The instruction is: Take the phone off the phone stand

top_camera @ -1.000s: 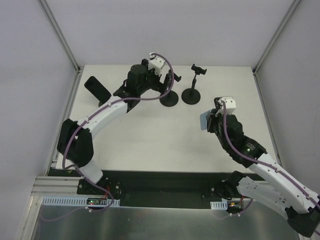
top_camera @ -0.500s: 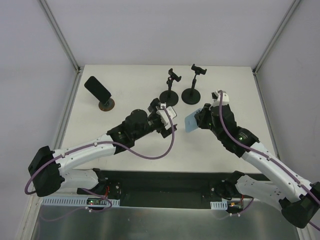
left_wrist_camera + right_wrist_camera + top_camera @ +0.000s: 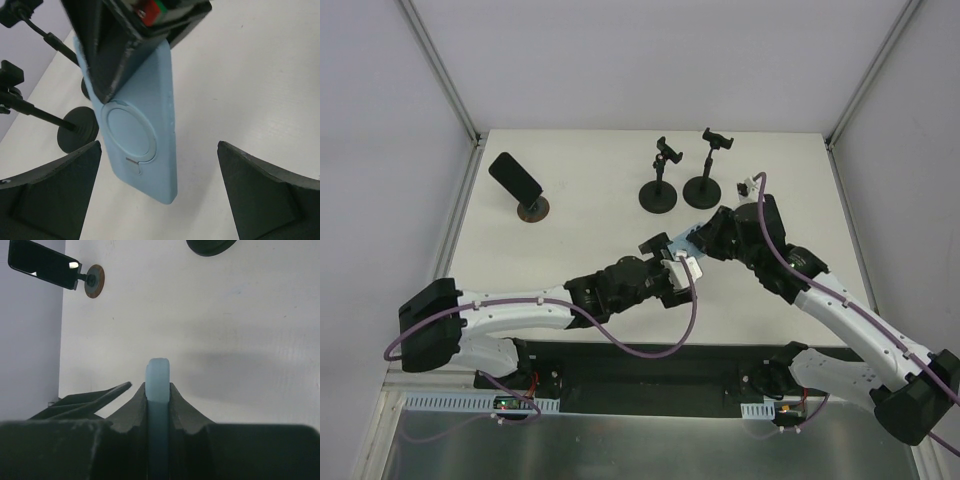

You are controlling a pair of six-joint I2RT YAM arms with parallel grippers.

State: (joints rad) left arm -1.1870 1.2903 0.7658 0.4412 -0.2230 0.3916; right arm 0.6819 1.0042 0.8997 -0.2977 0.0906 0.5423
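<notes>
Phone [image 3: 145, 130]: pale-blue, thin, stiff, likely light; smooth back, maybe slippery. Right tool [image 3: 158, 390] pinches phone's flat faces at one end. Left tool [image 3: 159, 197] wide, near phone's free end. Best hold: long edges, mid-length.

phone [image 3: 142, 135] before two stands [image 3: 658, 197], mounted phone [image 3: 515, 177] far left
</notes>
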